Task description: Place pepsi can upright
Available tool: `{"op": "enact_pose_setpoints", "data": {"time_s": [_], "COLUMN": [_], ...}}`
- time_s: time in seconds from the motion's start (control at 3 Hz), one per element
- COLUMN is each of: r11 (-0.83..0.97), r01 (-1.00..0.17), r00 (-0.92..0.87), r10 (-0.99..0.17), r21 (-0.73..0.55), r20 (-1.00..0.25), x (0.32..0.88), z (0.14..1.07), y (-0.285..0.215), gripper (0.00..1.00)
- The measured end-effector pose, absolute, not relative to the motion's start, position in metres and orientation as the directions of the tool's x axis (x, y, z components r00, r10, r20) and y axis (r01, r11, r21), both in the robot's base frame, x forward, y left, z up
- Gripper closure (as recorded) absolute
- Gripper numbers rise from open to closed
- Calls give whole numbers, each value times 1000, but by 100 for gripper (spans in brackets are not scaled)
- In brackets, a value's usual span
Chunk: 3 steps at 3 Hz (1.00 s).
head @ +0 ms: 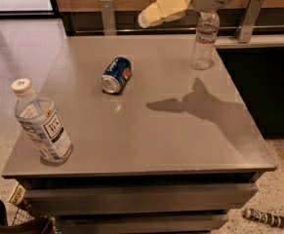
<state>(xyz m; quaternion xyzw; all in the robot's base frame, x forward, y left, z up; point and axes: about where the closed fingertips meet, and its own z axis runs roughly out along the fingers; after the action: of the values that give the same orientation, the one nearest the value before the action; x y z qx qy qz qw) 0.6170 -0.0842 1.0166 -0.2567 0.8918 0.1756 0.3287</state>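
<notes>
The pepsi can [117, 74] is blue with a red-white logo. It lies on its side on the grey table [146, 140], left of centre toward the back, with a silver end facing the front. My gripper [146, 18] is cream-coloured and hangs in the air above the table's back edge, behind and to the right of the can and well apart from it. It holds nothing. The arm's shadow [195, 104] falls on the table right of the can.
A clear water bottle with a white cap [43, 126] stands at the front left corner. A second clear bottle [204, 40] stands at the back right, under the arm. A wooden wall with metal posts [107, 13] runs behind the table.
</notes>
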Motion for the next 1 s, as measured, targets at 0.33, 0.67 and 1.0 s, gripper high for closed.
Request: {"op": "enact_pose_setpoints", "data": {"time_s": [0.33,0.67,1.0], "r11": [836,886,935], "r01": [-524,-437,-330], "r00": [-736,-825,-903], "r10": [-348,-325,-272], "r21": [163,157,129], "r20": [-581,-463,-333], "x": [622,625,633], "z": [988,966,944], "y": [-64,-35,-4], "gripper": [0,0,0]}}
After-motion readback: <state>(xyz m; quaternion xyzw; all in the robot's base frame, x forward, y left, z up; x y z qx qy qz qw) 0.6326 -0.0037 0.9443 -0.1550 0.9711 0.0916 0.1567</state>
